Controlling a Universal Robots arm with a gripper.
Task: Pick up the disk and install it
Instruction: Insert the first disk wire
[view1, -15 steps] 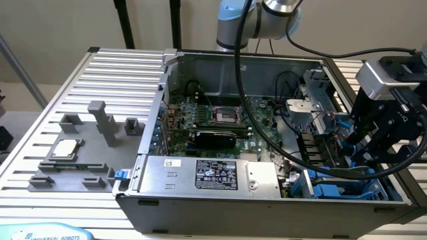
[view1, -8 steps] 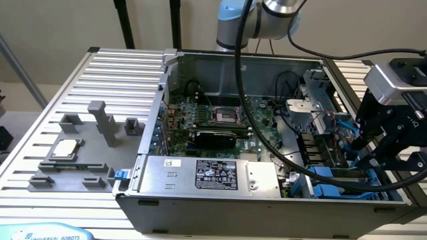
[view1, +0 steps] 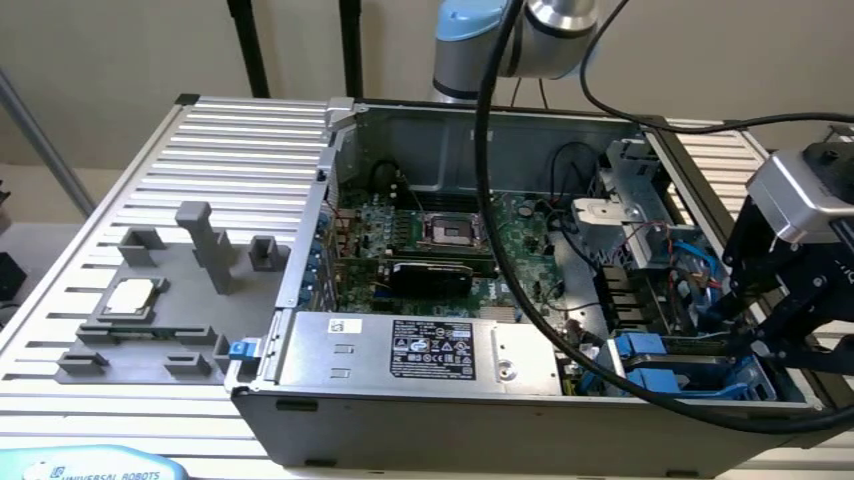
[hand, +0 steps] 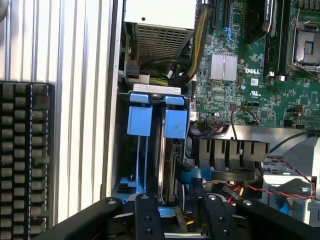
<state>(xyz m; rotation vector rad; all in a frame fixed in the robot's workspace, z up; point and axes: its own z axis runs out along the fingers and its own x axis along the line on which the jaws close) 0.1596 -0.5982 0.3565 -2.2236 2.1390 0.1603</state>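
Observation:
The disk (hand: 168, 165) stands on edge in a slot of the blue drive cage (hand: 131, 184), at the corner of the open computer case. I see its thin metal side, with a blue frame tab (hand: 175, 123) at its far end. Beside it is a second blue tab (hand: 139, 120). My gripper (hand: 177, 217) straddles the disk's near end, close over the cage. Whether it touches the disk I cannot tell. In the exterior view my gripper (view1: 781, 335) hangs over the cage (view1: 747, 385) at the case's right front corner.
The open case holds a motherboard (view1: 441, 240), a silver power supply (view1: 414, 350) and a fan shroud (hand: 230, 150) with red and black wires (hand: 285, 185) near the cage. A thick black cable (view1: 501, 250) crosses the case. A grey fixture (view1: 160, 300) with a processor chip (view1: 127, 297) lies at the exterior view's left.

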